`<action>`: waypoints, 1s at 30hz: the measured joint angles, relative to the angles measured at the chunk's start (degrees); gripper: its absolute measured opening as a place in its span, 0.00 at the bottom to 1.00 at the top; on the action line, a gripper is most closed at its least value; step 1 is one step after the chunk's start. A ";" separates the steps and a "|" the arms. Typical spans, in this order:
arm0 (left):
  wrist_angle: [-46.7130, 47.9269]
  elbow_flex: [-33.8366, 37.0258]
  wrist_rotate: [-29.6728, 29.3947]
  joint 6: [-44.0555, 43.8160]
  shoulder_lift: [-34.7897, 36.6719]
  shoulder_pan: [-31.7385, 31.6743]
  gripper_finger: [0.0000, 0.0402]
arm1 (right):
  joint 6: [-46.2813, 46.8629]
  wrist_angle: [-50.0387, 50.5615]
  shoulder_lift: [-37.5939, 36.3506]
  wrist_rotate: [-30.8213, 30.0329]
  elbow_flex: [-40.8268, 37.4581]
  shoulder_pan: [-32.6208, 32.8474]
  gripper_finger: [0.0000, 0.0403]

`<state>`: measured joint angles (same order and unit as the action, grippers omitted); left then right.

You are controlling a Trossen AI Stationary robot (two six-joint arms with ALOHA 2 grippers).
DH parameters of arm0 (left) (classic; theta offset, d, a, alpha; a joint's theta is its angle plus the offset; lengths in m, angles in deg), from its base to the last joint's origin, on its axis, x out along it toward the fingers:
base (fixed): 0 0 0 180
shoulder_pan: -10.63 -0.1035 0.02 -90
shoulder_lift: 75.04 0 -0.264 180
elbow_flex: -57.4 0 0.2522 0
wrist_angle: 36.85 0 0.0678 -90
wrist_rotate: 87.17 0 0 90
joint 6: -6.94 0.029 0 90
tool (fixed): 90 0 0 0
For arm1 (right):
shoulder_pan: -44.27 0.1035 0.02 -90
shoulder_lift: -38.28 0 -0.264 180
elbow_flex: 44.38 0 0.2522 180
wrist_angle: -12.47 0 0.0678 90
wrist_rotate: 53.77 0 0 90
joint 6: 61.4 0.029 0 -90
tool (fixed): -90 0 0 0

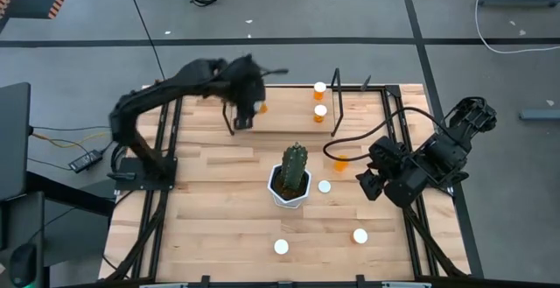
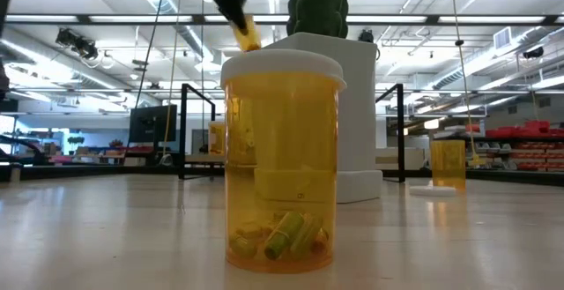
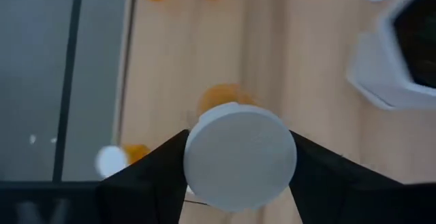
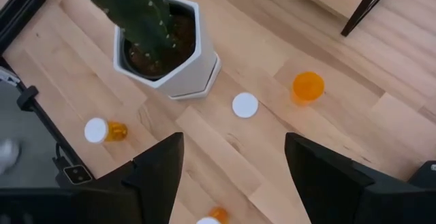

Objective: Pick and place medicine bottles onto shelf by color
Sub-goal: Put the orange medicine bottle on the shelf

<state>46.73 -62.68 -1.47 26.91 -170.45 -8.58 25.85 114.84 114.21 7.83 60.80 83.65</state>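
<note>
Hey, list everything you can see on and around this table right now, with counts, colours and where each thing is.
medicine bottles: seven seen from above, orange, mostly white-capped; three on the shelf, three on the table, one in the left tool
shelf: one, light wood with black rods, table's far edge
cactus: one, green, in a white pot, table centre
table: one, light wood
left tool: one, dark, shut on a medicine bottle over the shelf
right tool: one, dark, open, above the table's right side
</note>
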 joint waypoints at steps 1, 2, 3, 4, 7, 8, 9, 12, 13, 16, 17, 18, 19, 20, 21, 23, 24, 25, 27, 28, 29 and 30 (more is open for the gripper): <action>0.72 -2.36 0.00 0.60 -2.08 -1.24 0.56 | 0.25 0.03 0.00 -0.04 0.00 0.00 0.65; 1.40 -4.82 0.01 1.36 -4.14 -2.35 0.57 | 0.56 0.04 0.00 -0.04 0.00 -0.02 0.65; 2.22 -7.25 0.03 1.96 -6.28 -3.38 0.58 | 0.77 0.07 0.00 -0.09 0.00 -0.02 0.65; 2.83 -9.48 0.03 2.65 -8.30 -4.28 0.58 | 0.87 0.07 0.00 -0.14 0.00 -0.02 0.65; 4.63 -15.72 0.03 4.36 -14.91 -6.50 0.58 | 0.88 0.16 0.00 -0.35 0.00 -0.03 0.65; 4.78 -17.40 0.02 4.75 -16.91 -7.19 0.57 | 0.95 0.20 0.00 -0.35 0.00 -0.23 0.65; 4.99 -18.96 0.02 5.19 -18.79 -7.79 0.56 | 1.16 0.22 0.00 -0.37 0.00 -0.43 0.65; 5.09 -22.39 0.06 6.89 -23.66 -9.49 0.54 | 1.27 0.38 0.00 -0.42 0.00 -0.94 0.65; 5.05 -23.14 0.03 7.66 -25.02 -9.87 0.54 | 1.27 0.39 0.00 -0.42 0.00 -1.17 0.65; 5.36 -24.22 0.03 9.62 -28.34 -10.81 0.54 | 1.53 0.36 0.00 -0.38 0.00 -1.53 0.65; 5.45 -24.22 0.08 9.68 -29.12 -11.16 0.55 | 1.64 0.39 0.00 -0.37 0.00 -1.53 0.65; 5.45 -24.07 0.25 9.70 -29.81 -11.53 0.56 | 1.68 0.39 0.00 -0.37 0.00 -1.53 0.65; 5.40 -23.75 0.51 9.81 -30.37 -11.88 0.57 | 1.68 0.39 0.00 -0.35 0.00 -1.51 0.65; 5.55 -23.52 0.52 9.85 -31.09 -12.16 0.57 | 1.70 0.39 0.00 -0.35 0.00 -1.51 0.65; 5.61 -23.32 0.51 9.85 -31.79 -12.47 0.58 | 1.77 0.39 0.00 -0.35 0.00 -1.51 0.65; 5.58 -22.64 0.49 9.85 -32.89 -12.83 0.58 | 2.49 0.41 0.00 -0.33 0.00 -1.51 0.65; 5.56 -22.61 0.51 9.85 -33.26 -12.98 0.58 | 2.78 0.38 0.00 -0.33 0.00 -1.49 0.65; 5.49 -22.61 0.47 9.86 -33.62 -13.15 0.57 | 2.99 0.38 0.00 -0.31 0.00 -1.49 0.65; 5.31 -22.65 0.47 10.54 -34.12 -13.32 0.56 | 3.19 0.40 0.00 -0.22 0.00 -1.49 0.65; 5.06 -22.67 0.51 10.83 -34.68 -13.50 0.55 | 3.21 0.39 0.00 -0.19 0.00 -1.49 0.65; 4.36 -22.67 0.49 11.09 -35.01 -13.57 0.55 | 3.21 0.39 0.00 -0.04 0.00 -1.49 0.65; 3.92 -22.63 0.50 11.14 -35.33 -13.81 0.54 | 3.21 0.39 0.00 -0.04 0.00 -1.49 0.65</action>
<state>50.66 -85.31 -0.97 38.05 -205.78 -22.39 29.06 115.24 114.21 7.78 60.80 82.16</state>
